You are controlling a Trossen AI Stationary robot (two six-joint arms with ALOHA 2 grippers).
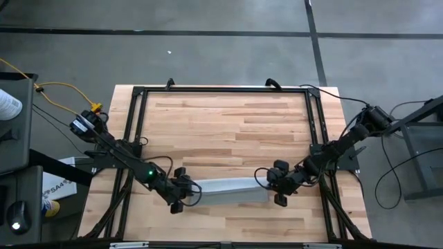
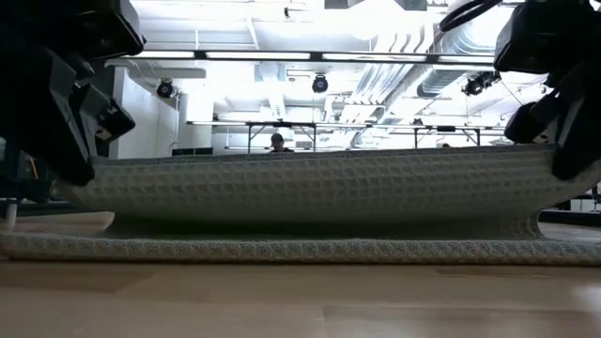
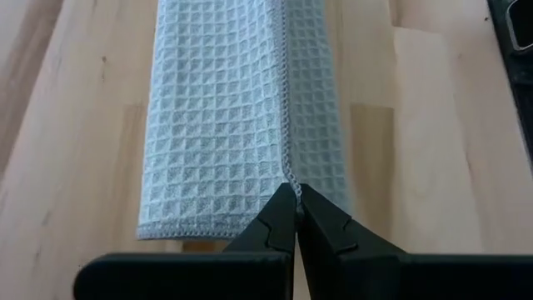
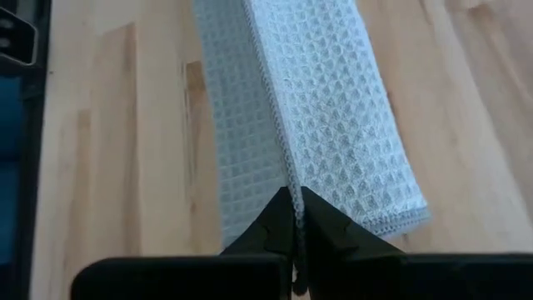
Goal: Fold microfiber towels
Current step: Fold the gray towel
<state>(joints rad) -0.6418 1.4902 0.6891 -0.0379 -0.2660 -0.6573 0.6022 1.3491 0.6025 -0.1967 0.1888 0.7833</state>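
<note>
The light grey-blue waffle-weave microfiber towel (image 1: 232, 190) lies as a long narrow strip near the table's front edge, between my two grippers. Its lower layer (image 2: 282, 249) rests flat on the wood. An upper hemmed edge (image 2: 310, 160) is raised and spans from one gripper to the other. My left gripper (image 3: 296, 193) is shut at the strip's left end (image 1: 194, 194). My right gripper (image 4: 293, 193) is shut at the strip's right end (image 1: 271, 187). My left gripper pinches the left end of the towel's hemmed edge (image 3: 290, 177) between its two fingertips, slanting down from the table's left, in line with the edge. Whether one layer or several, I cannot tell. The edge is raised and fairly straight; the cloth below lies on the table. My right gripper pinches the right end of the same hemmed edge (image 4: 291, 182) between its fingertips, slanting down from the table's right, along the edge. The held edge (image 2: 526, 155) stands above the table, and the towel droops from it onto the layer resting on the wood.
A black frame (image 1: 138, 93) runs along the far, left and right sides of the wooden table. Bare wood (image 1: 228, 124) fills the area beyond the towel. In the low view a person (image 2: 278, 143) sits far back in the room.
</note>
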